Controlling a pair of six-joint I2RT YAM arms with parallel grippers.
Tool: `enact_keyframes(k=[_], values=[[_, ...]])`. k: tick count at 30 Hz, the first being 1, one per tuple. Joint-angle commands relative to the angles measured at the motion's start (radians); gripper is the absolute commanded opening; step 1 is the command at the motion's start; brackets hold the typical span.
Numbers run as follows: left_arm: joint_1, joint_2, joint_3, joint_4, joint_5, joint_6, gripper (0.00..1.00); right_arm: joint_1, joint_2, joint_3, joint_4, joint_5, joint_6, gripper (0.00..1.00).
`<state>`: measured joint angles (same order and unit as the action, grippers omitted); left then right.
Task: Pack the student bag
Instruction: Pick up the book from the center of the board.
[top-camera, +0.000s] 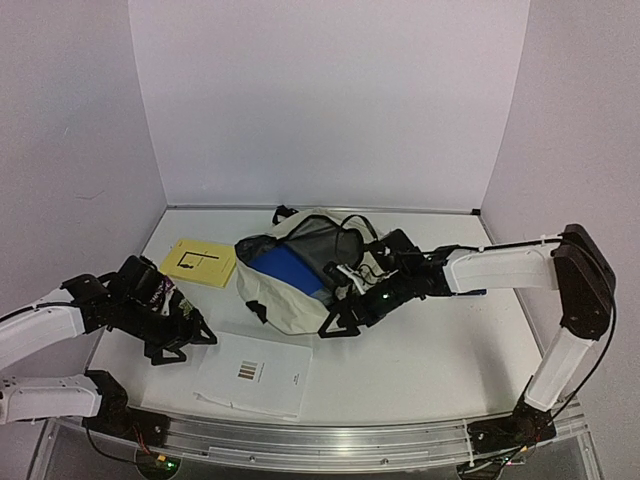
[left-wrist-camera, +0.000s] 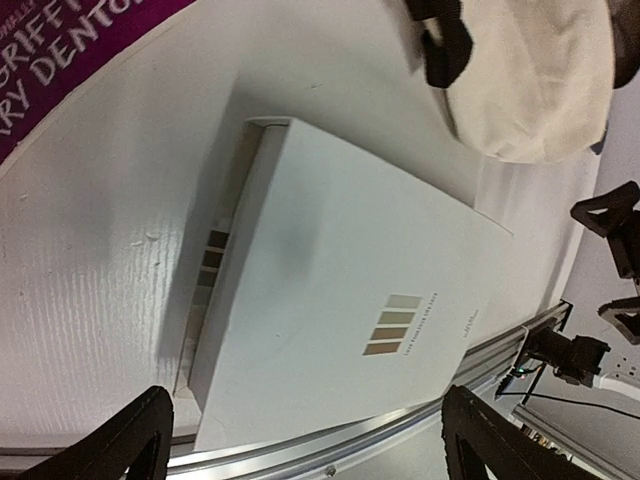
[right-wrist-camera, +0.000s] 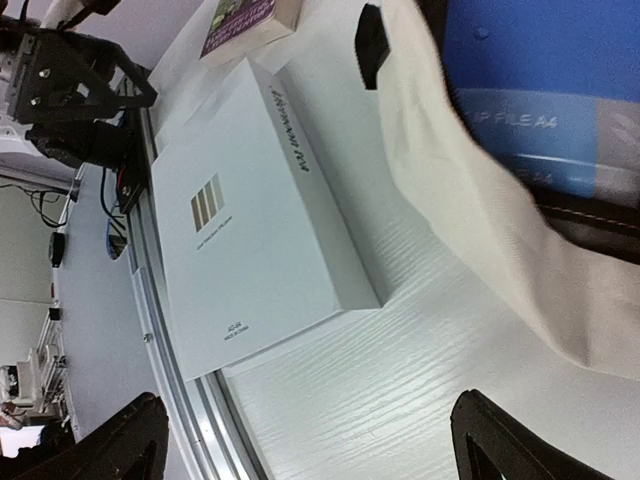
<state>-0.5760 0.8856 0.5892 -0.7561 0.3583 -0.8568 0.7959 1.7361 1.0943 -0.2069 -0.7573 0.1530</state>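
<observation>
Overhead view, packing partly done, judged from where things lie. Nearest you, at lower centre beside the front rail of the table (top-camera: 440, 350), the white book (top-camera: 255, 372) lies flat and unpacked. A purple book (right-wrist-camera: 245, 22) shows at the top edge of the right wrist view, also out on the tabletop. In the overhead view it is mostly hidden under the left arm. At mid-frame the student bag (top-camera: 285, 305) lies slumped on its side, cream fabric toward you, with its mouth gaping to the upper right and the grey lining exposed. A blue file (top-camera: 283, 268) already sits inside it, and this is the only item you can count as packed. Farther back, at upper left of the bag, a yellow booklet (top-camera: 200, 262) rests flat on the table, apart from the bag. Three items therefore appear to remain, and the zipper is not closed. The left pincer (top-camera: 183, 345) sits at lower left, just beside the white book's left edge. Its jaws are spread wide and hold nothing, and its wrist view frames the book between the two fingertips. They do not touch the cover. The right pincer (top-camera: 340, 318) sits at the bag's near right side, likewise spread wide and empty. Only bare tabletop lies between its fingers, with the cream fabric just beside them.
</observation>
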Motion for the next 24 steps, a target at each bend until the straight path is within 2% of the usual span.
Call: enact_keyframes(k=[1,5,11,19,24], values=[[-0.005,0.036,-0.027,0.035,-0.065,-0.072,0.92,0.064,0.113,0.039,0.135,-0.063,0.051,0.94],[-0.005,0.071,-0.05,0.079,-0.074,-0.075,0.9,0.117,0.231,0.081,0.139,-0.083,0.066,0.88],[-0.007,0.13,-0.11,0.207,-0.034,-0.084,0.81,0.173,0.32,0.074,0.204,-0.126,0.135,0.77],[-0.06,0.137,-0.141,0.325,0.02,-0.078,0.56,0.19,0.361,0.1,0.255,-0.163,0.194,0.5],[-0.109,0.113,-0.136,0.369,0.034,-0.075,0.39,0.189,0.298,0.083,0.255,-0.183,0.178,0.37]])
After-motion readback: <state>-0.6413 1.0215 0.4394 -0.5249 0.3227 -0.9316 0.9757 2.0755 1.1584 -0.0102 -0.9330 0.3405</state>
